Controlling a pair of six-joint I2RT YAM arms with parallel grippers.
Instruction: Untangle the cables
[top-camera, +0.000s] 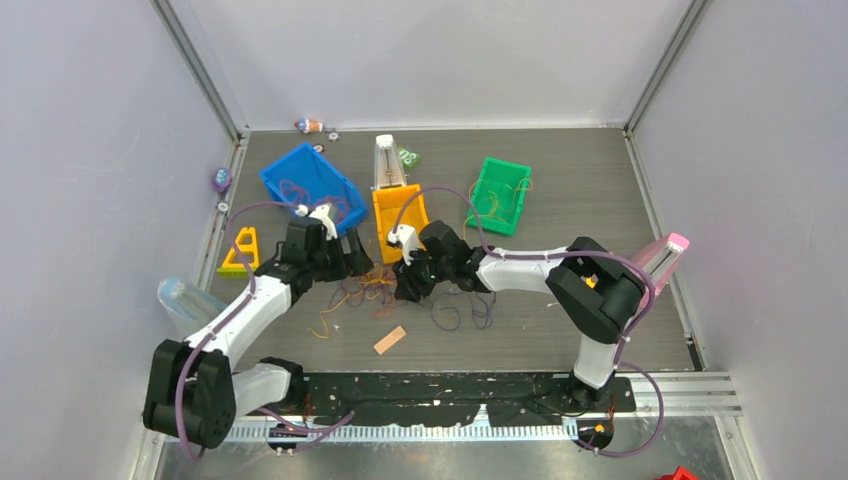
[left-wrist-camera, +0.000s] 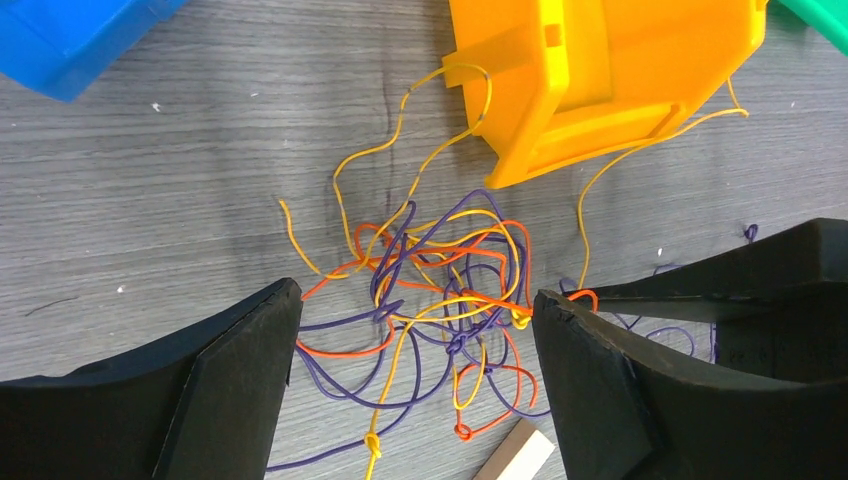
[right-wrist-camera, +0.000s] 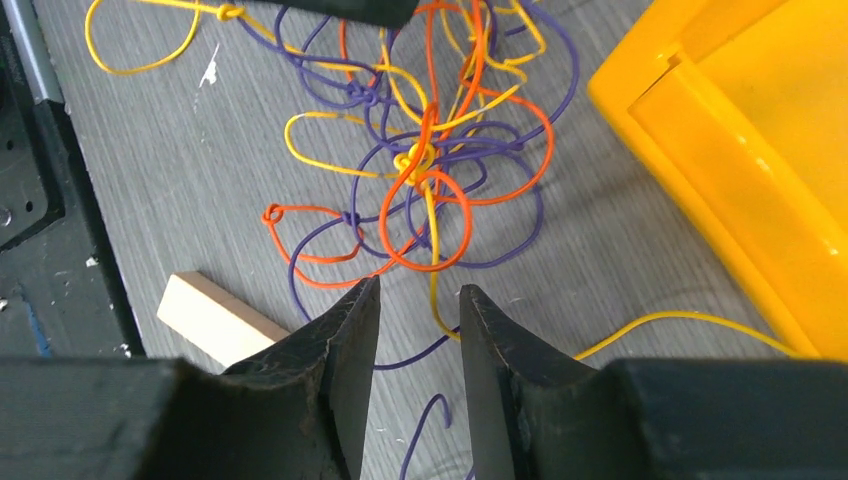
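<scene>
The cables (top-camera: 375, 285) lie as one knotted tangle of orange, yellow and purple strands (left-wrist-camera: 450, 290) on the grey table, just in front of the orange bin. My left gripper (left-wrist-camera: 417, 300) hangs over the tangle, open wide, with the knots between its fingers and nothing pinched. It shows from above at the tangle's left edge (top-camera: 362, 267). My right gripper (right-wrist-camera: 418, 290) comes in from the other side (top-camera: 402, 288). Its jaws stand a narrow gap apart at the tangle's edge (right-wrist-camera: 425, 170). A yellow and a purple strand lie on the table in that gap, ungripped.
A small wooden block (top-camera: 390, 340) lies near the tangle (right-wrist-camera: 215, 312). Behind stand a blue bin (top-camera: 310, 180), the orange bin (top-camera: 400, 212) and a green bin (top-camera: 500, 195). More dark strands (top-camera: 460, 312) trail to the right. A yellow triangle (top-camera: 240, 252) sits at the left.
</scene>
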